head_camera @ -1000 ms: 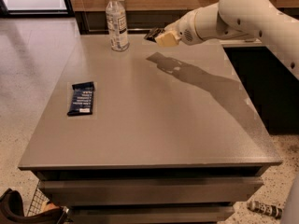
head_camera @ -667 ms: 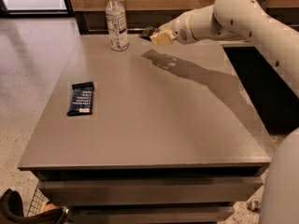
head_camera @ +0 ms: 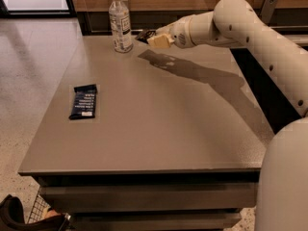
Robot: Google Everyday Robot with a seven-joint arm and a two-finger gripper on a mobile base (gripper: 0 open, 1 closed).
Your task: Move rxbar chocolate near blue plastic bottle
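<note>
Claws: one, my claw [head_camera: 150, 36], above the far side of the table [head_camera: 168, 124], just right of the bottle.
Tables: one.
Bottles: one, the blue plastic bottle [head_camera: 120, 20].
Bars: two, the rxbar chocolate [head_camera: 142, 34] at the tip of my opening claw, and a navy-blue bar [head_camera: 83, 101] lying flat at the left.

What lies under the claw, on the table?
The claw hangs just right of the blue plastic bottle. Beneath it show only bare table and its shadow. The dark thing at its tip is too covered to identify.
</note>
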